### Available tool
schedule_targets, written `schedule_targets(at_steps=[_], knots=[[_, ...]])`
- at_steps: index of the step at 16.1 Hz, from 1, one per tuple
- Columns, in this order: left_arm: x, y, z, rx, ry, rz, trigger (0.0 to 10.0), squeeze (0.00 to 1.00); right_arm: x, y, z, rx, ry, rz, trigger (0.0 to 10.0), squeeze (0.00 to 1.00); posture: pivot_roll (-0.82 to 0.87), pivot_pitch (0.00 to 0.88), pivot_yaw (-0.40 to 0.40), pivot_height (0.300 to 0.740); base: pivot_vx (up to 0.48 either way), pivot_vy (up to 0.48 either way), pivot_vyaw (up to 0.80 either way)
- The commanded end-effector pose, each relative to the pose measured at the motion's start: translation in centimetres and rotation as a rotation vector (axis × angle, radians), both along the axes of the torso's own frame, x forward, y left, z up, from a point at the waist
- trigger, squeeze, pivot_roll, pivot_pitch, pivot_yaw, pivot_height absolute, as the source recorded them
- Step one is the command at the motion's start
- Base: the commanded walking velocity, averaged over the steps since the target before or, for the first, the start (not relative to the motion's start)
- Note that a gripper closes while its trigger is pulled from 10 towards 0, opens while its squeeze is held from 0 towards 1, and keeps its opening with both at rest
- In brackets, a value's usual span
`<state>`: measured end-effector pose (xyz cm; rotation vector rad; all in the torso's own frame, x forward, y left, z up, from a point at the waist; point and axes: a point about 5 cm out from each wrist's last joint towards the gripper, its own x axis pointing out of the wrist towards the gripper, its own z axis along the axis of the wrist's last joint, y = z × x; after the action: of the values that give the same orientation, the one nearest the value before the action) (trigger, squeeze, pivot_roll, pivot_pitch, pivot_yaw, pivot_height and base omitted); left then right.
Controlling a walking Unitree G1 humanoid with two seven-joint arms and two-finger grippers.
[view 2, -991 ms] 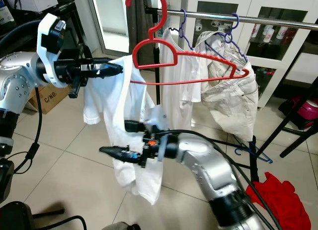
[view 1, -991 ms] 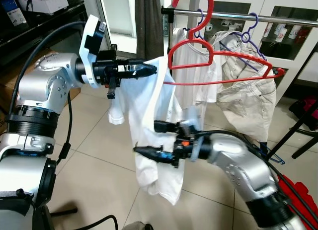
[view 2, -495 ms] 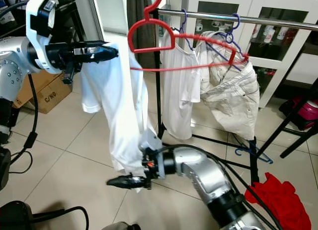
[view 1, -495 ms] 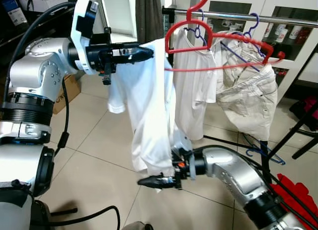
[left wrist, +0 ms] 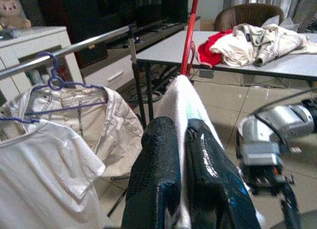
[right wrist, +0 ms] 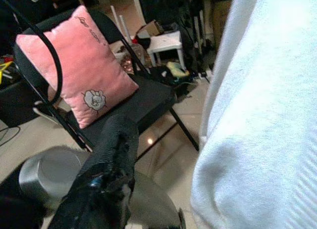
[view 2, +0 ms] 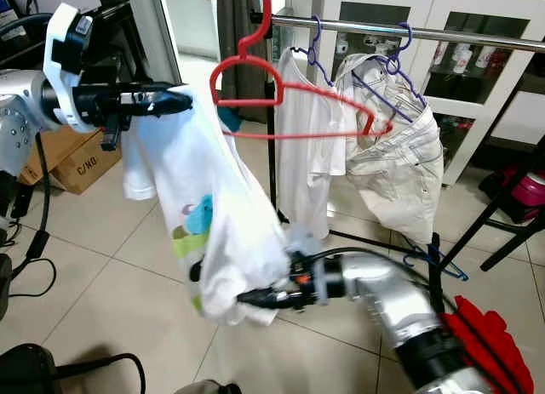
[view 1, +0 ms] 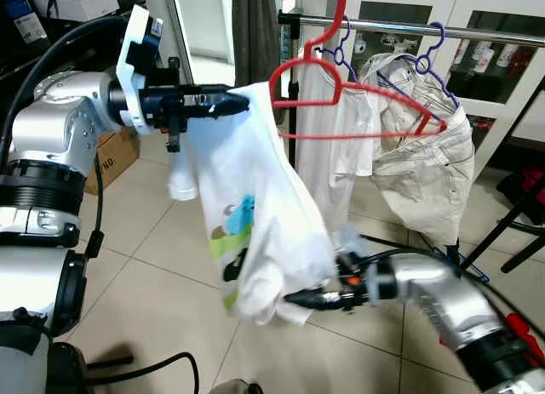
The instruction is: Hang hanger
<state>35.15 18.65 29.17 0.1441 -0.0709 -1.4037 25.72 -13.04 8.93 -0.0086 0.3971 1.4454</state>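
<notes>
Here, a robot stands on a tiled floor (view 1: 162, 266) before a metal clothes rail (view 1: 477, 30), working with a white T-shirt (view 1: 255, 232) on a red hanger (view 1: 341, 96). The left pincer (view 1: 234, 105) is held up at shoulder height, left of the rail, its two black fingers (left wrist: 153, 179) pressed together on a fold of the T-shirt's upper edge, with the white cloth squeezed between them in the left wrist view. The T-shirt hangs down from that grip and bulges out toward the camera, showing a small print in blue, green and dark colours. The red hanger is just right of the left pincer, its near end hidden in the shirt, its hook (view 1: 328, 15) rising close to the rail's left end; whether the hook rests on the rail cannot be told. The right pincer (view 1: 298, 299) is low down, at the T-shirt's bunched lower edge, touching the cloth; its fingers are spread, and the cloth covers one of them. Farther along the rail hang a second white T-shirt (view 1: 336, 156) and a pair of pale shorts (view 1: 426, 173) on a purple hanger (view 1: 426, 58). A cardboard box (view 1: 115, 156) sits on the floor on the left.
</notes>
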Motion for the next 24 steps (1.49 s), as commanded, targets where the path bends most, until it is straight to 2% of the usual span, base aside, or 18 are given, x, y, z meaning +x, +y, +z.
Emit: schedule_targets(at_steps=[1,2,5,8,10,11,12,13,15,17,20,21,23,24], knots=[[-0.2,1.1,0.6,0.012,-0.040,0.029,0.0,0.00,-0.1,-1.8,-0.7,-0.035,0.034,-0.042,0.0,0.00,-0.07,0.000,0.105,0.740,0.000,0.000,0.00],[-0.2,1.4,0.3,0.022,-0.034,0.033,0.0,0.00,0.0,-2.9,-0.7,-0.045,0.036,-0.077,0.0,0.00,-0.07,0.000,0.105,0.740,0.000,0.000,0.00],[-0.6,2.0,-0.2,0.039,-0.023,0.039,0.0,0.00,0.4,-4.6,-0.7,-0.057,0.036,-0.147,0.0,0.00,-0.08,0.000,0.106,0.740,0.000,0.000,0.00],[-1.2,2.8,-0.9,0.054,-0.013,0.045,0.0,0.00,1.5,-7.4,-0.5,-0.129,-0.014,-0.278,0.0,0.00,-0.08,0.000,0.106,0.740,0.000,0.000,0.00],[-2.2,3.2,-1.7,0.067,0.004,0.047,0.0,0.00,2.8,-9.8,-0.1,-0.197,-0.103,-0.431,0.0,0.00,-0.09,0.000,0.112,0.740,0.000,0.000,0.00],[-2.3,3.3,-1.9,0.071,0.008,0.047,0.0,0.00,3.0,-10.1,0.0,-0.199,-0.117,-0.456,0.0,0.00,-0.09,0.000,0.112,0.740,0.000,0.000,0.00],[-3.1,3.7,-2.5,0.071,0.029,0.052,0.0,0.00,3.6,-11.2,0.5,-0.214,-0.163,-0.544,0.0,0.00,-0.09,0.000,0.112,0.740,0.000,0.000,0.00],[-3.4,3.9,-2.7,0.073,0.039,0.056,0.0,0.00,3.8,-11.7,0.7,-0.222,-0.181,-0.583,0.0,0.00,-0.09,0.000,0.112,0.740,0.000,0.000,0.00],[-4.9,4.8,-4.2,0.119,0.082,0.086,0.0,0.00,4.8,-13.6,1.3,-0.270,-0.268,-0.740,0.0,0.00,-0.09,0.000,0.118,0.740,0.000,0.000,0.00],[-5.7,5.4,-5.6,0.165,0.095,0.136,0.0,0.00,5.4,-14.5,2.0,-0.251,-0.312,-0.840,0.0,0.00,-0.09,0.000,0.118,0.740,0.000,0.000,0.00],[-6.2,6.4,-7.9,0.311,0.088,0.221,0.0,0.00,6.1,-14.7,3.0,-0.242,-0.366,-0.868,0.0,0.00,-0.08,0.000,0.109,0.740,0.000,0.000,0.00],[-6.3,6.3,-8.1,0.318,0.092,0.222,0.0,0.00,6.2,-14.6,3.1,-0.238,-0.375,-0.867,0.0,0.00,-0.08,0.000,0.108,0.740,0.000,0.000,0.00],[-6.7,5.7,-9.4,0.385,0.098,0.203,0.0,0.00,6.8,-14.2,4.2,-0.224,-0.428,-0.858,0.0,0.00,-0.08,0.000,0.106,0.740,0.000,0.000,0.00],[-6.2,5.4,-9.8,0.397,0.073,0.244,0.0,0.00,7.1,-13.8,4.8,-0.218,-0.454,-0.829,0.0,0.00,-0.08,0.000,0.104,0.740,0.000,0.000,0.00]])
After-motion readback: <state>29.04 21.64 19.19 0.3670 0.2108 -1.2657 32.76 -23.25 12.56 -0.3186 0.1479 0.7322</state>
